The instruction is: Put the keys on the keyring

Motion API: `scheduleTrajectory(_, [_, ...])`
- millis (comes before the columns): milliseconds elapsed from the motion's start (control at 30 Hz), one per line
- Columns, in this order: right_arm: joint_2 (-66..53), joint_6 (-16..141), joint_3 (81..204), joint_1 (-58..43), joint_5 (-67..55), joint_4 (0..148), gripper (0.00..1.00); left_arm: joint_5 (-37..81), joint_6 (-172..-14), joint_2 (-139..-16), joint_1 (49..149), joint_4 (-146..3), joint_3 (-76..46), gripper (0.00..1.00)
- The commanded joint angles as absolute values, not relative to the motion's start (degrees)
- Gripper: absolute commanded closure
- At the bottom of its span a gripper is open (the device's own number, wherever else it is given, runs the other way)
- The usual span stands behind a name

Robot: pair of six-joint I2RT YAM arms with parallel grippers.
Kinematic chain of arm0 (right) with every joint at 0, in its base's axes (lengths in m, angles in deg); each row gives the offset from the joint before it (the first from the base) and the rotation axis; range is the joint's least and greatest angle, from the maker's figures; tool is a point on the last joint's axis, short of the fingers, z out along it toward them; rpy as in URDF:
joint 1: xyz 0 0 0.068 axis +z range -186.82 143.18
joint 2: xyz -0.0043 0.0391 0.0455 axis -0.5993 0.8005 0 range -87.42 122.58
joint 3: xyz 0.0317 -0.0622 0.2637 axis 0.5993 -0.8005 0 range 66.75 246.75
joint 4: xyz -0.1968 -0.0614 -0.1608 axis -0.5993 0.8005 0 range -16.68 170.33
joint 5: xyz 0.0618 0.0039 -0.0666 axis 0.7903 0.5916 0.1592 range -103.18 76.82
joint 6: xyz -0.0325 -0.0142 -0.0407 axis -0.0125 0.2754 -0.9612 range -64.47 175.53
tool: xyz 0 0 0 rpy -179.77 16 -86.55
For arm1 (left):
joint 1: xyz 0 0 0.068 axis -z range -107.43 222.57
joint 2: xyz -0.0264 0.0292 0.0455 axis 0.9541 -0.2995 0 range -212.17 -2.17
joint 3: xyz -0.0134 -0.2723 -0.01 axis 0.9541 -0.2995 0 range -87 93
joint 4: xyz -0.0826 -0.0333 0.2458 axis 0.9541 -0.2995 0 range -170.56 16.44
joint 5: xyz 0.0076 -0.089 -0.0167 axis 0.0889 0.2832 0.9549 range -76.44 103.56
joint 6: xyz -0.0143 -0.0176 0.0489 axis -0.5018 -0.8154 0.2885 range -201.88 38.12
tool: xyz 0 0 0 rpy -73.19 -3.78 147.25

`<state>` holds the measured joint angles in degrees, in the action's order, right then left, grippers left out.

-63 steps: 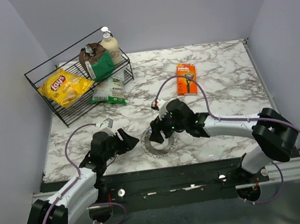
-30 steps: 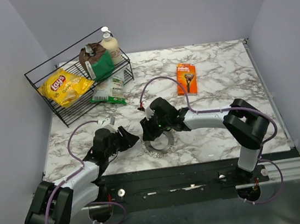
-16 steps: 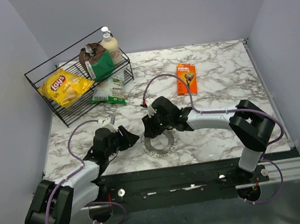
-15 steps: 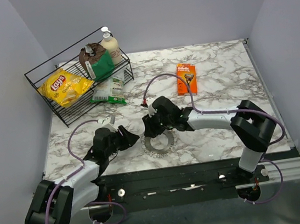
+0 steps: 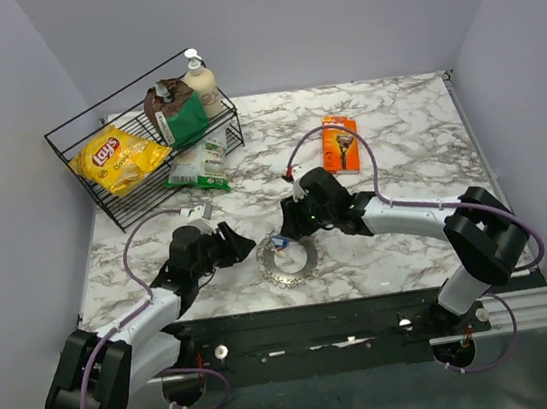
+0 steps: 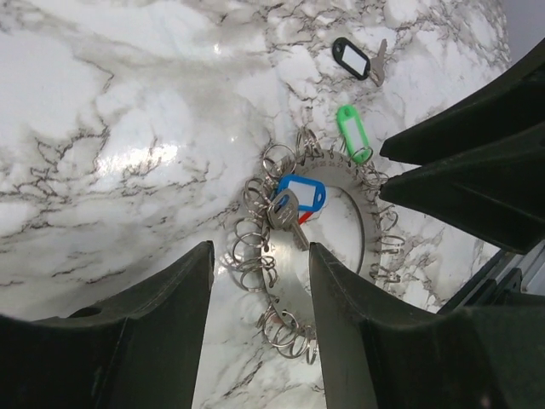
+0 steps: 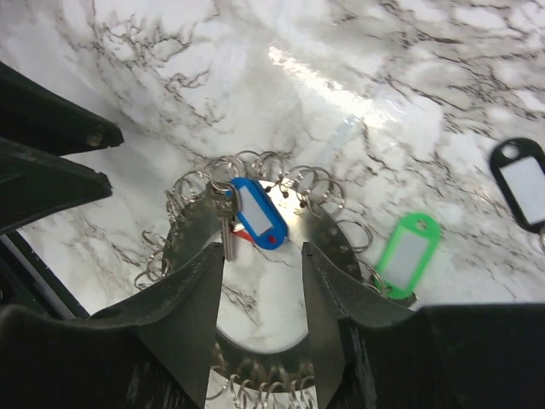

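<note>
Several keys [image 6: 300, 192] look light, stiff, slippery on marble; we'd pinch the green key [image 6: 352, 135] by its plastic head. Flanking the keyring [image 6: 249, 226], left gripper [image 6: 260, 260] and right gripper [image 7: 262, 256] gape, empty.

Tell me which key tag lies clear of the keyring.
The black-framed plastic tag, alone on bare marble; the blue plastic tag and green plastic tag touch the silver metal keyring.
</note>
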<state>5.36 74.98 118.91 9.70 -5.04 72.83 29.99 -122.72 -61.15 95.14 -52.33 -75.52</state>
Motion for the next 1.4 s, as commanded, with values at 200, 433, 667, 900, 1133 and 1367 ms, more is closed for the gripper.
scheduleTrajectory(200, [-2.3,79.1,112.9,6.3,-5.2,76.3,0.49,33.2,-115.9,-65.8,95.1,-54.1,-67.3,0.42])
scheduleTrajectory(433, [-0.9,79.2,113.1,6.2,-4.3,78.7,0.49,38.2,-117.9,-75.4,95.4,-51.2,-64.0,0.44])
scheduleTrajectory(667, [-2.2,80.8,110.8,6.2,-5.0,79.6,0.49,41.2,-119.8,-81.7,96.7,-49.4,-63.0,0.47])
scheduleTrajectory(900, [-1.8,80.8,111.3,5.9,-6.9,80.0,0.48,38.6,-120.7,-79.5,97.1,-50.4,-65.1,0.48])
scheduleTrajectory(1133, [-3.4,82.2,110.3,5.2,-7.9,80.2,0.47,36.5,-120.6,-78.6,97.2,-52.4,-66.3,0.48])
scheduleTrajectory(1367, [-4.7,86.1,107.3,3.1,-5.5,80.4,0.45,37.3,-120.4,-82.6,97.3,-50.9,-65.1,0.48])
